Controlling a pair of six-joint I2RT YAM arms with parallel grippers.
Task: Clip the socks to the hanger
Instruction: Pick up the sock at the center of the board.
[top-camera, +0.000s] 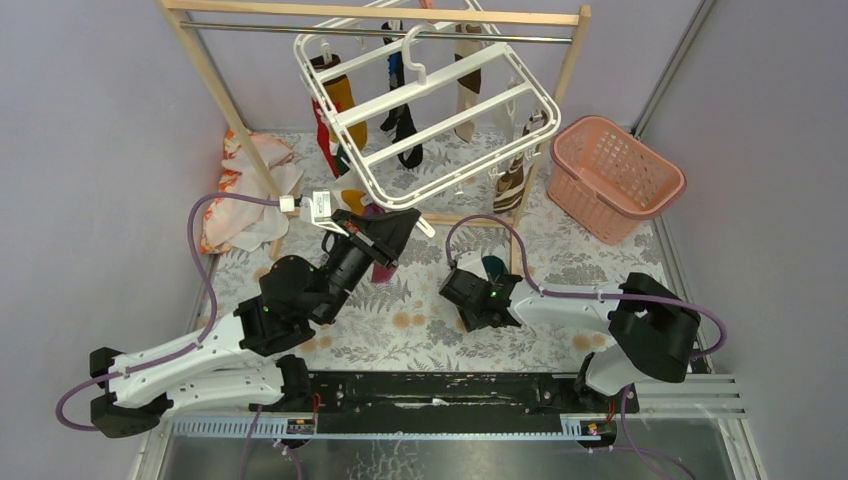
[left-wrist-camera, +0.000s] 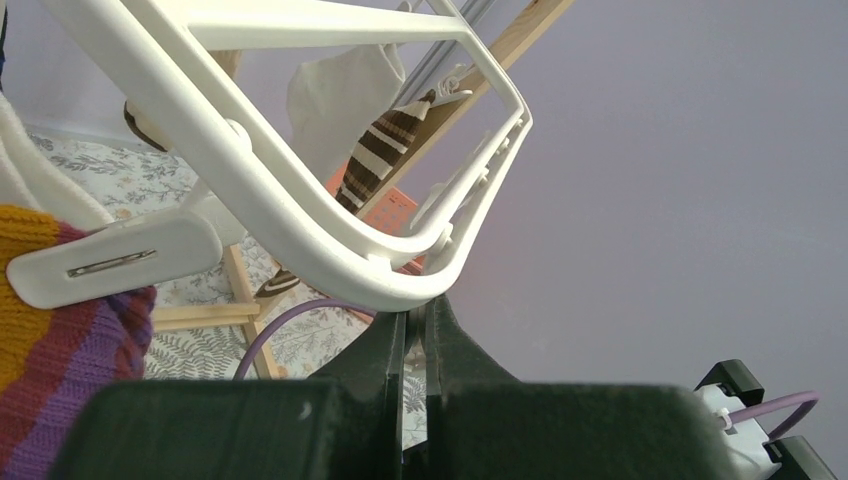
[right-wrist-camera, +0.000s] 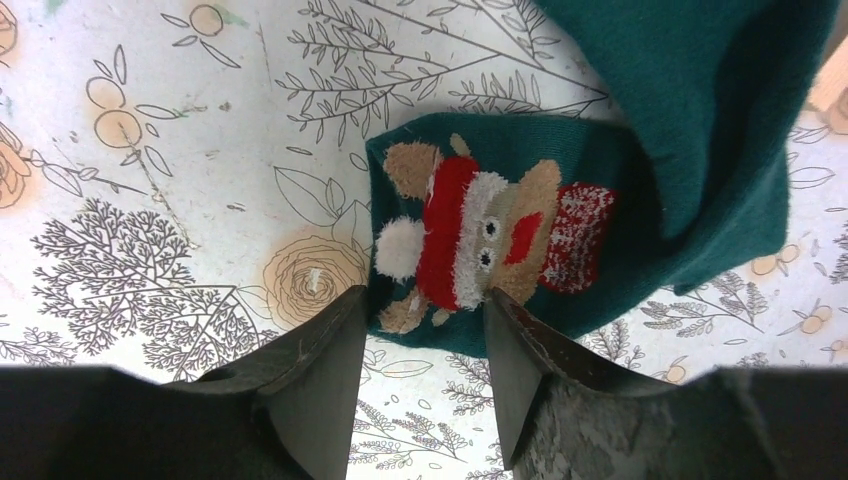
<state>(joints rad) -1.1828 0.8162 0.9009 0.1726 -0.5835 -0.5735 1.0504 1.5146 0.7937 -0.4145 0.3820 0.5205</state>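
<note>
The white hanger (top-camera: 553, 103) hangs tilted from the rod, with several socks clipped on, among them an orange one (top-camera: 338, 95), a black one (top-camera: 405, 130) and a brown-striped one (top-camera: 510, 180). My left gripper (top-camera: 400, 222) is raised at the hanger's near corner. In the left wrist view its jaws (left-wrist-camera: 418, 312) are almost closed against the underside of the frame (left-wrist-camera: 300, 220). A purple-and-orange sock (left-wrist-camera: 60, 360) hangs from a clip (left-wrist-camera: 110, 262) beside it. My right gripper (top-camera: 480, 290) is open and low over a teal sock (right-wrist-camera: 600, 150) lying on the table, its fingertips (right-wrist-camera: 345, 310) at the sock's edge.
A wooden rack (top-camera: 240, 130) with a metal rod (top-camera: 300, 28) carries the hanger. A pink lattice basket (top-camera: 615, 175) stands at the right back. An orange-and-white cloth (top-camera: 235, 195) lies at the left by the rack's leg. Purple cables loop from both arms.
</note>
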